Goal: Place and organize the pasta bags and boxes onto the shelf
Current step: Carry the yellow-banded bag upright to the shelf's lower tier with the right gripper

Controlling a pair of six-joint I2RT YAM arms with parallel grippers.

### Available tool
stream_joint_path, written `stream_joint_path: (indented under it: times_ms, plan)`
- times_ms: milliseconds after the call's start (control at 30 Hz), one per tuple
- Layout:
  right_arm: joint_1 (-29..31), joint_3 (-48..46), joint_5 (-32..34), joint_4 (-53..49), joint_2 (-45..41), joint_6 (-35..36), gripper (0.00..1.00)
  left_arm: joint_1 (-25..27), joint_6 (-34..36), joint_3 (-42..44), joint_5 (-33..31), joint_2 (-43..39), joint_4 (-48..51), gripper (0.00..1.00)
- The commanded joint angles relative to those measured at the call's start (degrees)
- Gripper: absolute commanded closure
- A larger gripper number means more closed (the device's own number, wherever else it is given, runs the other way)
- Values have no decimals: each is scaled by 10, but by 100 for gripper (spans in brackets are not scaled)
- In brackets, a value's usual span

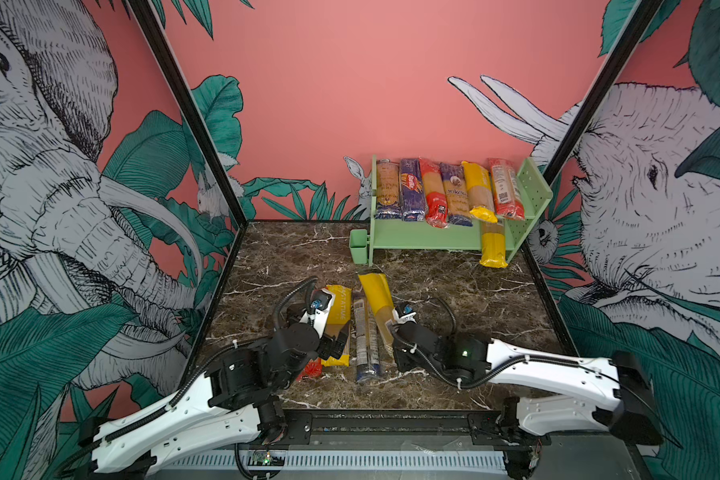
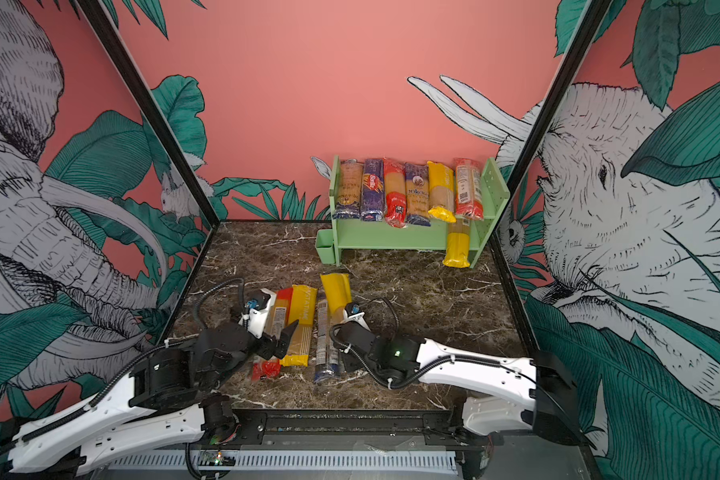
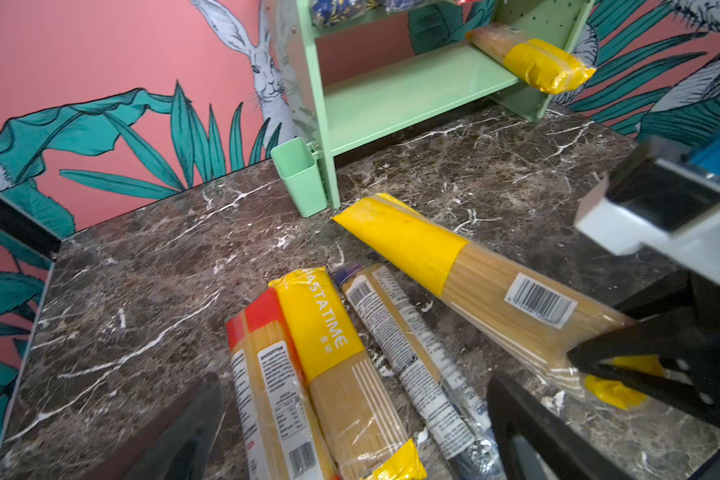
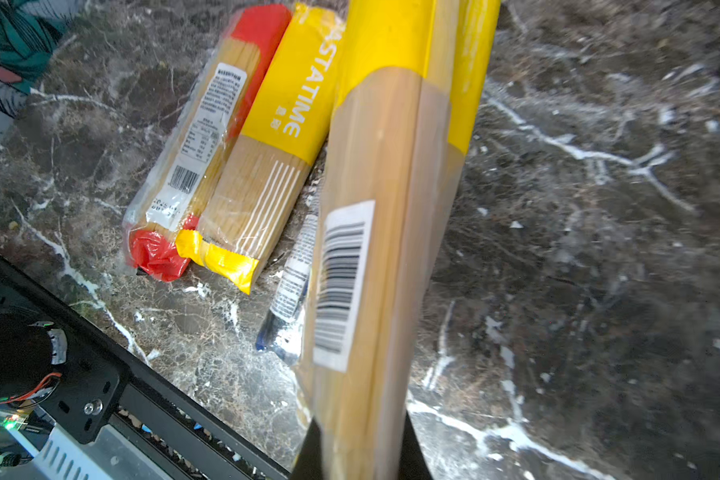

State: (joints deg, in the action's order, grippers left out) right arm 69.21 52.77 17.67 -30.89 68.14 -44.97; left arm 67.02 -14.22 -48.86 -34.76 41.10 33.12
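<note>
**Step in hand:** pick of one spaghetti pack from the front pile. R arm is on it, L arm idle.

- right gripper (image 3: 599,370): fingers pressed onto the near yellow end of the yellow-ended pack (image 1: 377,299), pinching it thru the film. The grip is at the very end, not mid-length.
- left gripper (image 3: 354,378): fingers spread wide and holding nothing. It hovers over the PASTATIME pack (image 3: 329,332) and the red-ended pack (image 3: 262,365).
- The held pack points toward the shelf (image 1: 425,237), angled a bit off the pile. Can't tell if its far end is clear of the table (image 1: 454,299).

**Where the goods are**
- Front of table: red-ended pack and PASTATIME pack touching side by side, then the blue-ended clear pack (image 3: 408,353) just beside, then the held one.
- Shelf at back R: top tier is full, six packs in a row incl. the Barilla box (image 1: 411,189).
- Lower tier holds one yellow-ended pack (image 1: 492,247) at the R end, overhanging the front edge. The rest of that tier is bare.
- green cup (image 1: 358,246) hangs on the shelf's L side.

**Look of held pack:** long, narrow, clear film over pale strands, wide yellow band at the far end, barcode label mid-length.

**Next move, my guess:** lift, carry back, slide in lengthwise on the lower tier beside the overhanging pack. An end grip likely means droop, so keep the nose up to clear the tier edge.
</note>
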Motion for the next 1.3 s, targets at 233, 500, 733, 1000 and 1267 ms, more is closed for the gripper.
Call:
stream_joint_path:
  times_ms: [233, 500, 733, 1000, 1267]
  plan:
    - [-93, -22, 100, -68, -172, 51, 100, -3, 54, -83, 123, 190, -172, 1]
    - [-203, -7, 103, -63, -187, 114, 100, -9, 73, -131, 199, 305, -262, 1]
    - [-280, 15, 91, -21, -153, 160, 100, -44, 60, -139, 267, 351, -323, 1]
    - [-367, 58, 57, 34, -104, 211, 100, -60, 76, -148, 280, 361, -330, 1]
    - [-464, 71, -7, 134, -25, 253, 100, -68, 85, -148, 283, 357, -330, 1]
